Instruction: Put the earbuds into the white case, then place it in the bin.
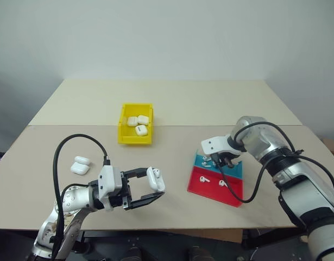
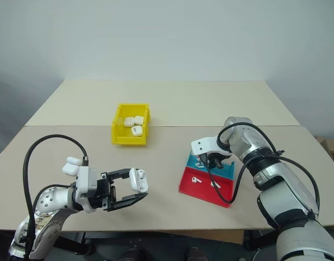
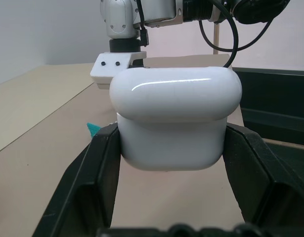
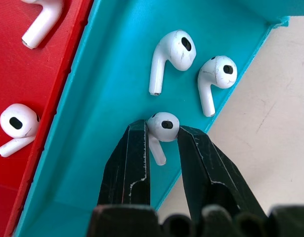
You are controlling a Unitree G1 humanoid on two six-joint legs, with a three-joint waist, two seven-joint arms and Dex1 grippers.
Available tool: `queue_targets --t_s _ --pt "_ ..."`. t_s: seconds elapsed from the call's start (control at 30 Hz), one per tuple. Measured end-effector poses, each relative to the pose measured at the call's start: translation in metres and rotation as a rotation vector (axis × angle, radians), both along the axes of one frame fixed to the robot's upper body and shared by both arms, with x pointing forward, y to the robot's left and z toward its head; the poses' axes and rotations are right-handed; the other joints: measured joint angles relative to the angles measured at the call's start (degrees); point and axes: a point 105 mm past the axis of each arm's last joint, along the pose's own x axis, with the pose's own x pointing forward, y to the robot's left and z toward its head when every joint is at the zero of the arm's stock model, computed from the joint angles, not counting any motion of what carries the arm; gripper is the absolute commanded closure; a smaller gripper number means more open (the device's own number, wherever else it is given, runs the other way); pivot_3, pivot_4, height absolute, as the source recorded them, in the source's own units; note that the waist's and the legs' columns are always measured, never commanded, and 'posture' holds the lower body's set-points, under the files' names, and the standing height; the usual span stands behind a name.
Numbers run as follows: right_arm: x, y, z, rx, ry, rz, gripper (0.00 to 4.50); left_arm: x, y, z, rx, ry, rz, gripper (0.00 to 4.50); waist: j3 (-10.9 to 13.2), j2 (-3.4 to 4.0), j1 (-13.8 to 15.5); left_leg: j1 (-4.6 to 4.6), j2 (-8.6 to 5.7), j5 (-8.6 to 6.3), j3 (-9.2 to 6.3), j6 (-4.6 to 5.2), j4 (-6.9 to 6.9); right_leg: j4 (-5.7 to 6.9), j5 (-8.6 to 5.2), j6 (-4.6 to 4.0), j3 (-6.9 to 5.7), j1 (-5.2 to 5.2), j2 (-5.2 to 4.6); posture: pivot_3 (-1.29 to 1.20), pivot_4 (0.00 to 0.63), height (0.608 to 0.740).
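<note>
While the left gripper (image 1: 150, 191) is clamping the white case (image 1: 155, 179) near the counter's (image 1: 210, 103) front edge, the right gripper (image 4: 161, 138) is pinching an earbud (image 4: 161, 129) in the tray's blue half (image 4: 107, 143).

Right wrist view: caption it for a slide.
Right pincer closing on an earbud in the blue tray section.
</note>
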Motion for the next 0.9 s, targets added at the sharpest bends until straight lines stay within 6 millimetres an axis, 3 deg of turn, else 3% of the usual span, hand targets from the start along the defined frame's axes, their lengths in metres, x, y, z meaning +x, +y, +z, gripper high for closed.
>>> queue_targets --t_s 0.43,0.53,0.67,0.8,0.9 --pt "0.001 0.004 0.007 0.045 -0.031 -0.001 3.84 0.002 0.000 0.004 -0.001 -0.012 0.002 1.72 0.0 0.00 0.0 -0.03 0.00 0.00 0.00 0.00 0.00 0.01 0.00 0.00 0.00 -0.02 0.00 0.00 0.150 0.740" --pt "0.001 0.000 0.034 0.144 -0.093 -0.046 3.84 0.005 -0.003 0.014 -0.029 -0.036 -0.006 1.72 0.0 0.01 0.3 -0.09 -0.01 0.00 -0.01 0.00 0.00 0.00 0.00 0.01 -0.01 -0.05 0.00 0.00 0.150 0.740" --pt "-0.015 -0.002 0.082 0.383 -0.178 -0.102 3.84 0.009 -0.008 0.030 -0.088 -0.054 -0.023 1.72 0.0 0.01 0.8 -0.10 0.00 -0.01 -0.03 0.00 0.00 -0.05 -0.01 0.03 -0.04 -0.02 0.00 0.00 0.150 0.740" --pt "-0.046 0.006 0.120 0.698 -0.196 -0.116 3.84 0.009 -0.016 0.051 -0.139 -0.097 -0.069 1.72 0.0 0.01 1.0 -0.09 -0.01 -0.01 -0.07 -0.01 0.01 -0.03 -0.01 0.03 -0.05 0.01 0.00 0.00 0.150 0.740" --pt "-0.080 0.013 0.157 0.944 -0.205 -0.094 3.84 0.009 -0.022 0.061 -0.165 -0.107 -0.110 1.72 0.0 0.00 0.8 -0.04 -0.01 -0.01 -0.09 0.00 0.01 0.00 -0.01 0.03 -0.04 0.02 0.01 0.00 0.150 0.740"
